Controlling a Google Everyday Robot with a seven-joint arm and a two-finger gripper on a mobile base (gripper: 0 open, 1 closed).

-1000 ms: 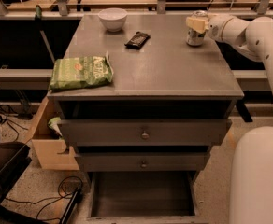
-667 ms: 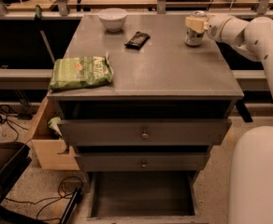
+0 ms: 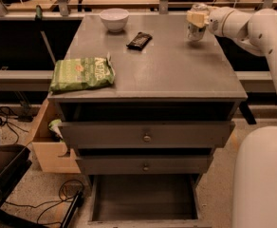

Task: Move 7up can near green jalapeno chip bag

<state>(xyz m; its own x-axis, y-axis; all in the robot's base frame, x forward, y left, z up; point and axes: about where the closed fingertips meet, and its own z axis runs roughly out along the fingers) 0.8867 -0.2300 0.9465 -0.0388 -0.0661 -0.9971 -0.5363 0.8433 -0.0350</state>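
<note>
The 7up can (image 3: 195, 31), silvery with green markings, is at the back right of the grey cabinet top (image 3: 167, 70). My gripper (image 3: 198, 18) reaches in from the right and is shut on the can's upper part, holding it upright at or just above the surface. The green jalapeno chip bag (image 3: 82, 73) lies flat at the front left corner of the top, far from the can.
A white bowl (image 3: 114, 19) stands at the back left. A small dark wrapper (image 3: 139, 40) lies between the bowl and the can. The bottom drawer (image 3: 143, 203) is pulled open below, and a wooden box (image 3: 46, 146) sits left of the cabinet.
The gripper and the can have shifted slightly upward; the bag, bowl and wrapper have not moved.
</note>
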